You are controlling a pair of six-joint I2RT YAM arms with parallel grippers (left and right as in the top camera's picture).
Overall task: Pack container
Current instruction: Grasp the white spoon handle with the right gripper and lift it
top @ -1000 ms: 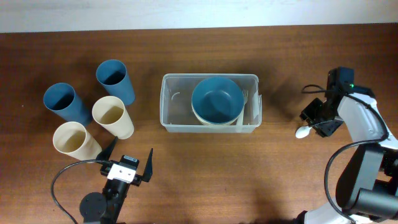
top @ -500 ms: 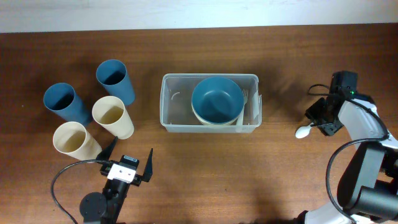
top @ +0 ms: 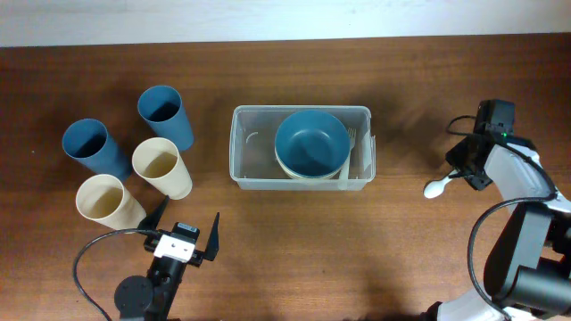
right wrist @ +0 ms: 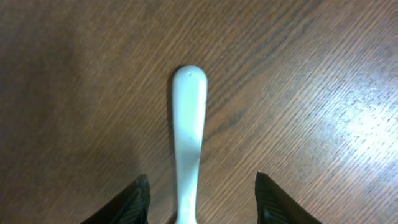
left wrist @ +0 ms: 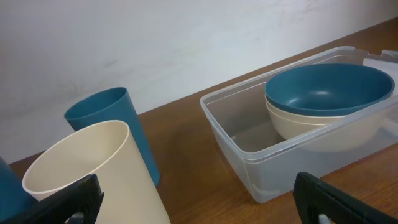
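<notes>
Nesting in container [top: 245, 147]: blue bowl [top: 310, 143] atop cream bowl [left wrist: 305, 124].

Overhead looks down; left wrist shares container [top: 253, 153]

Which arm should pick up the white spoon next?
Right. The right gripper hangs directly over the spoon, jaws open on either side of its handle, on the table to the right of the container. The left gripper is open too, but sits beside the cups, on the container's other side.
</notes>
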